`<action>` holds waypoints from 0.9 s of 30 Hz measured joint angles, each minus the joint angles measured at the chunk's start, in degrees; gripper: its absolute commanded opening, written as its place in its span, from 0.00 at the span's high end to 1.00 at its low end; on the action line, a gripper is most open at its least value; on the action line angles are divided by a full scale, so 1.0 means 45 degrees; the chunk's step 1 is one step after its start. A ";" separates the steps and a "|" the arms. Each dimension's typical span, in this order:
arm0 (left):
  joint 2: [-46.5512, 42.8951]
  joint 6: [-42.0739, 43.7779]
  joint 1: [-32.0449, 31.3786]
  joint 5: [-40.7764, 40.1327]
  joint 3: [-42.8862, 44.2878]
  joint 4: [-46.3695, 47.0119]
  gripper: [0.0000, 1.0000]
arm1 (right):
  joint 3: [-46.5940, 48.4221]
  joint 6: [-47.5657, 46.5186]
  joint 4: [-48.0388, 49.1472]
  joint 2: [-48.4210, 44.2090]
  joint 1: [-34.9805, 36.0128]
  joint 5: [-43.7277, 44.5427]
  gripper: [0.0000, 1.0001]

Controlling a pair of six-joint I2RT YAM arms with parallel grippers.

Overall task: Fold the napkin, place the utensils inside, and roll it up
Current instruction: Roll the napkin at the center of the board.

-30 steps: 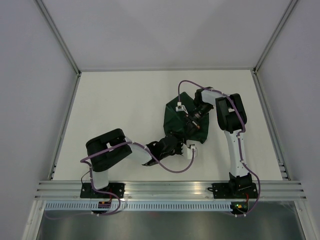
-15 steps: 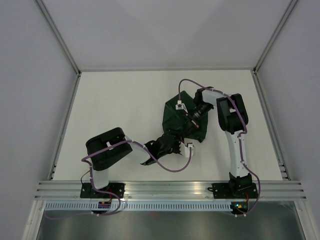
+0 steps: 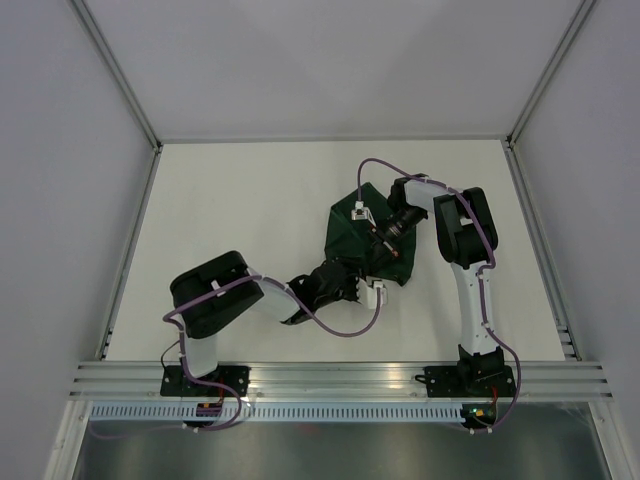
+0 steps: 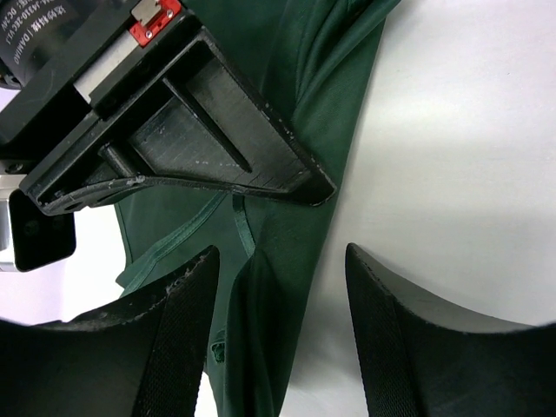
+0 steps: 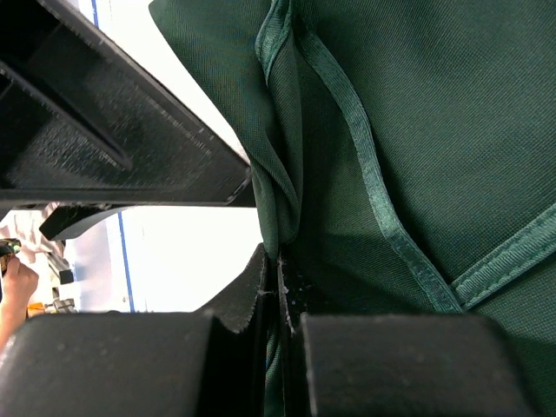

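White matte counter (image 3: 230, 200), boxed by pale grey panel walls (image 3: 60, 150); ribbed aluminium rail (image 3: 340, 375) along the near edge carries both arm bases. Black-and-white left arm (image 3: 215, 305) reaches rightward, low over the counter, with a purple cable (image 3: 330, 325) looping under it. At its end the left gripper (image 3: 362, 285) sits at the near edge of the dark green fabric napkin (image 3: 348, 235). Left wrist view: left gripper (image 4: 280, 261) with jaws released and well apart, one black finger (image 4: 174, 339) over cloth, the other over bare counter, the napkin's (image 4: 334, 78) hemmed border running through the gap, nothing gripped. Napkin lies right of centre on the counter, bunched and partly folded rather than flat, between the two arm ends. Over its middle is the right gripper (image 3: 383, 243), just beside the left one; its black wedge-shaped finger shows at upper left of the left wrist view, tip down on the cloth. Right wrist view: right gripper (image 5: 278, 278) with jaws clenched on a raised fold of the napkin (image 5: 434, 130), woven hem bands crossing the fabric beyond. White-and-black right arm (image 3: 465, 260) rises from its base at the right and bends back leftward over the napkin.
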 measured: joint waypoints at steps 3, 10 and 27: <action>0.0000 0.0000 0.0146 0.0121 0.0049 -0.0117 0.37 | 0.0000 0.0029 0.0005 0.0000 0.0000 -0.0019 1.00; 0.0165 0.0000 0.0170 0.0214 0.0306 -0.0432 0.43 | 0.0000 0.0112 0.0010 0.0000 0.0000 -0.0063 1.00; 0.0423 0.0000 0.0170 0.0554 0.0651 -0.0729 0.55 | -0.0175 0.0204 0.0063 -0.0476 0.0000 -0.0189 1.00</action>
